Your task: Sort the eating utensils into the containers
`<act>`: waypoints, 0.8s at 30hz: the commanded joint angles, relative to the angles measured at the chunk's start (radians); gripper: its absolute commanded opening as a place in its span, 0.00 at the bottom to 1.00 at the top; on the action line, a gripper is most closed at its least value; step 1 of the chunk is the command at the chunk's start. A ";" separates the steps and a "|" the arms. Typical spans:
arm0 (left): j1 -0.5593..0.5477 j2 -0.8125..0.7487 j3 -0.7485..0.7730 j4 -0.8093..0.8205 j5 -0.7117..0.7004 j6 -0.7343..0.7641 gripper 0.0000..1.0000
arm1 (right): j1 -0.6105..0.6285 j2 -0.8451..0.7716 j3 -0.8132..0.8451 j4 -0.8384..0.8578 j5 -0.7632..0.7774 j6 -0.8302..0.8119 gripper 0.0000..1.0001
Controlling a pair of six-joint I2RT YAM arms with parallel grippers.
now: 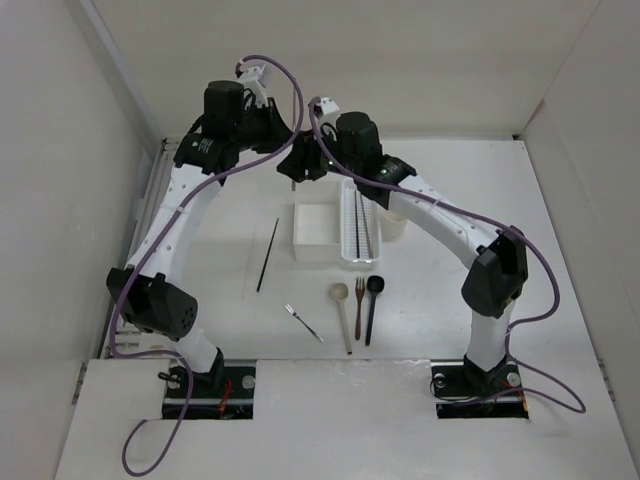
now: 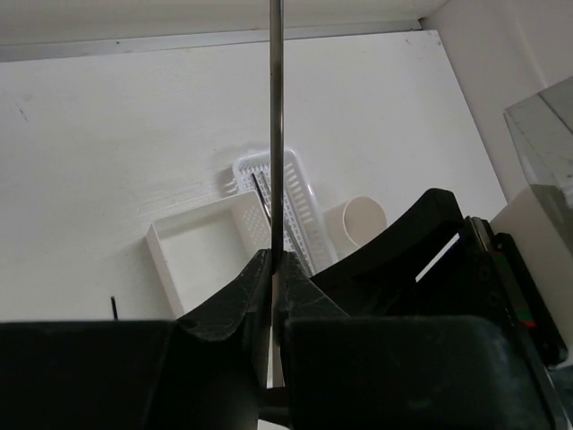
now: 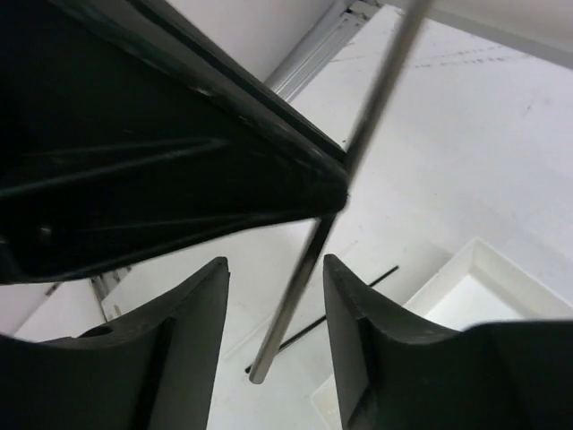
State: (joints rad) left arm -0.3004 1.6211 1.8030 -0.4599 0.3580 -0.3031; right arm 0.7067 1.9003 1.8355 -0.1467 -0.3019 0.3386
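Note:
My left gripper (image 2: 271, 260) is shut on a thin grey chopstick (image 2: 277, 125) that sticks straight out from its jaws, high above the white square box (image 2: 192, 255). My right gripper (image 3: 273, 262) meets it there, open, with the chopstick's free end (image 3: 295, 305) between its fingers and touching neither. The perforated tray (image 1: 360, 225) holds dark chopsticks (image 2: 261, 193), and the beige cup (image 1: 392, 225) stands to its right. On the table lie a black chopstick (image 1: 267, 255), a silver fork (image 1: 303, 322), a pale wooden spoon (image 1: 342, 312), a brown fork (image 1: 358, 305) and a black spoon (image 1: 372, 305).
White walls close the table in on the left, back and right. A metal rail (image 1: 150, 200) runs along the left edge. Both arms arch over the table, and their wrists meet above its far middle.

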 commanded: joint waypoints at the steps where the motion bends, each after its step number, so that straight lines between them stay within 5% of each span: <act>1: -0.012 -0.010 0.062 0.027 -0.005 -0.022 0.00 | 0.002 -0.067 -0.021 0.056 0.060 0.030 0.50; 6: -0.013 -0.010 0.041 0.027 0.015 -0.041 0.00 | 0.002 -0.067 -0.021 0.056 0.079 0.066 0.02; 9: -0.032 -0.010 0.032 0.027 0.015 -0.028 0.05 | 0.002 -0.078 -0.035 0.056 0.118 0.079 0.00; 12: -0.032 -0.001 0.032 0.015 -0.005 -0.018 0.69 | 0.002 -0.127 -0.087 0.047 0.190 0.079 0.00; 13: -0.032 -0.001 0.032 0.006 -0.033 -0.007 1.00 | 0.002 -0.141 -0.097 0.006 0.269 0.079 0.00; 19: 0.035 -0.035 0.022 -0.017 -0.070 0.064 1.00 | -0.007 -0.196 -0.136 -0.207 0.513 0.066 0.00; 24: 0.081 -0.067 -0.086 -0.072 -0.276 0.120 1.00 | -0.016 -0.196 -0.197 -0.396 0.601 0.109 0.00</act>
State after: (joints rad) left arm -0.2470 1.6089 1.7649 -0.4915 0.2226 -0.2367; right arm 0.6971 1.7195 1.6783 -0.3946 0.1902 0.4164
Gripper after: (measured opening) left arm 0.997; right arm 0.113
